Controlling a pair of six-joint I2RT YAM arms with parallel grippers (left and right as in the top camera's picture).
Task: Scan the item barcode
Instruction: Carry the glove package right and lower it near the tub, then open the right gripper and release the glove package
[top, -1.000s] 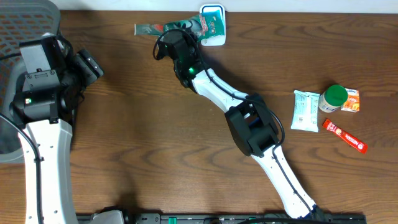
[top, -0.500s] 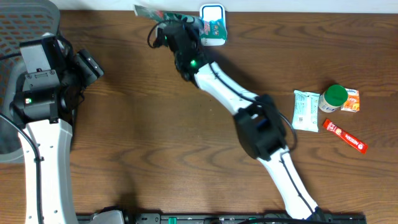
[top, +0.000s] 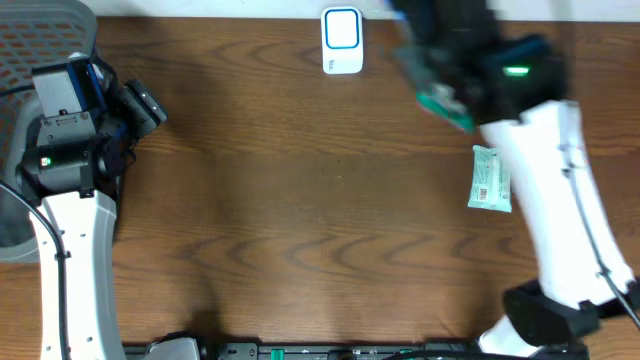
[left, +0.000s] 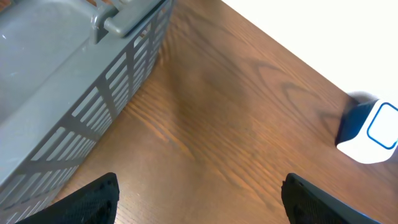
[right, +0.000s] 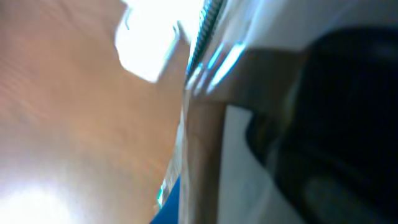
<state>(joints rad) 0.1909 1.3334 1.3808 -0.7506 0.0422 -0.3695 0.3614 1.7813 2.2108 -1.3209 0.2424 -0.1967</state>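
While pinching flat green packet (top: 443, 100) in closed right fingers (top: 432, 72), hovers right of white scanner box (top: 341, 40); holds left fingers (left: 202, 204) wide open, empty, by grey plastic basket (left: 74, 93).

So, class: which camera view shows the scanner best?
Overhead: the whole scanner shows sharply from above. Left wrist catches it at the right edge, partly cut off. Right wrist is too blurred to tell.

Two arms work at one table (top: 300, 220): one left arm (top: 70, 200) and one right arm (top: 545, 170). There is one scanner (top: 341, 40) and one basket (top: 40, 25). Packets number two: one white packet (top: 490, 180) and one blurred green packet (top: 440, 98).
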